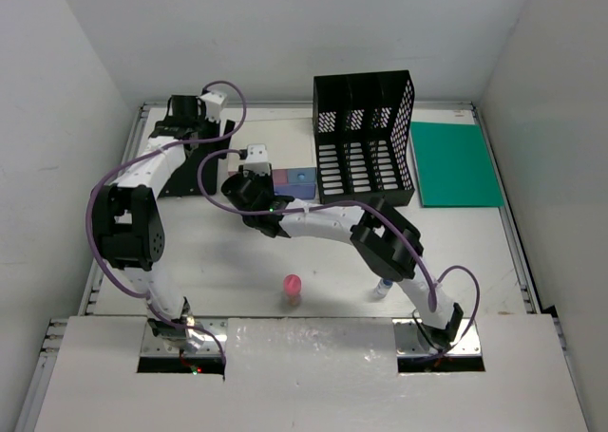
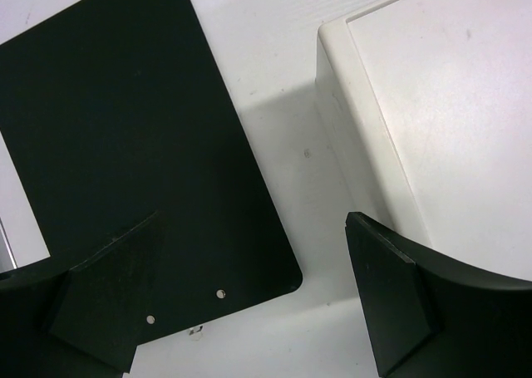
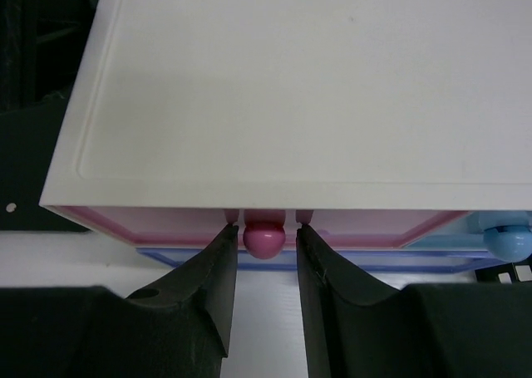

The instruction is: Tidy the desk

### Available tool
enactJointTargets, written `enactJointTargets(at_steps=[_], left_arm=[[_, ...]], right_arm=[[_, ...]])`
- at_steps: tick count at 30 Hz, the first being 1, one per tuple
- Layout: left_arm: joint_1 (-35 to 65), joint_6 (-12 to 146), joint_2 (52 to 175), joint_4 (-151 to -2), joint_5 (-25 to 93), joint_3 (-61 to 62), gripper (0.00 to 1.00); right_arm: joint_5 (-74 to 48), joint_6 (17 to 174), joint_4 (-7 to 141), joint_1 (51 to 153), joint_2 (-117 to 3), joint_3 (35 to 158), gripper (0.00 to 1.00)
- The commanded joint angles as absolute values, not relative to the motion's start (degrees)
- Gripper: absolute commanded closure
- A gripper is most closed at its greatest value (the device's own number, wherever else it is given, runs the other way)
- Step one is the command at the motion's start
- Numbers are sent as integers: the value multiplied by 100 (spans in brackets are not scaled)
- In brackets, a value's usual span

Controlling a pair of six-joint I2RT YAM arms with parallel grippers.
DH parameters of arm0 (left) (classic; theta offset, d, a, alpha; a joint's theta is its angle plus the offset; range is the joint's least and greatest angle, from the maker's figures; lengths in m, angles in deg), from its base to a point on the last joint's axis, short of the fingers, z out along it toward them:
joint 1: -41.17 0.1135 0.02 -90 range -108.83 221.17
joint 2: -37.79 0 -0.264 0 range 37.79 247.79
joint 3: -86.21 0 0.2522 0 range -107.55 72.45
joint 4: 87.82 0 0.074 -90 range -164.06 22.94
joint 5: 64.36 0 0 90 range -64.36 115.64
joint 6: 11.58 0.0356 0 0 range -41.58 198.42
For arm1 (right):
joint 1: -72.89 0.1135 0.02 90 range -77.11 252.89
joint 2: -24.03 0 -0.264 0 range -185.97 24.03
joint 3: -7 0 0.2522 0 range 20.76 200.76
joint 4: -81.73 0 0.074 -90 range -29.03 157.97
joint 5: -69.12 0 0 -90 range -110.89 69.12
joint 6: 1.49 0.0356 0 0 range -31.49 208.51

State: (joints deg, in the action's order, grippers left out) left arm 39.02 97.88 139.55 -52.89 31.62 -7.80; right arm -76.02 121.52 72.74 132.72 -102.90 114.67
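The white desk (image 1: 218, 261) holds a small white-topped drawer box (image 1: 294, 180) with pink and blue drawers. In the right wrist view my right gripper (image 3: 264, 228) stands at the box's (image 3: 291, 87) front. Its two fingers sit on either side of the pink drawer's round knob (image 3: 263, 240), with thin gaps left, so they are not clamped. In the top view this gripper (image 1: 266, 201) is at the box's left front. My left gripper (image 1: 190, 119) is wide open and empty at the far left. It hovers (image 2: 252, 253) over a corner of a flat black pad (image 2: 125, 129).
A black mesh file organizer (image 1: 366, 138) stands at the back. A green folder (image 1: 456, 163) lies at its right. A small pink-capped object (image 1: 292, 287) and a small bottle (image 1: 382, 288) stand near the front. A white box edge (image 2: 432, 95) lies right of the black pad.
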Motion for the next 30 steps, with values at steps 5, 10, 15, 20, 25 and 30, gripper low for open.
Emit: enactJointTargets(at_steps=[5,10,15,20,25,30], left_arm=[[3906,9890,13641,-5525,3144,-709,12],[3924,9899,13658,-5516,3144,-709,12],[3933,9907,13641,-5507,3144,-727,12],[3933,9872,13632,-5498,3240,-709,12],[3942,9881,13658,-5507,3223,-718,12],[3968,9872,13693,-5490,3232,-771,12]], right_arm=[[-7643,11980,7648,13177,-10218,11542,73],[-7547,11874,7825,13186,-10279,11542,74],[-7669,11830,7790,13177,-10341,11639,74],[-7731,11690,7887,13177,-10420,11709,84],[-7749,11751,7948,13186,-10342,11543,100],[-7731,11804,8387,13361,-10104,10894,100]])
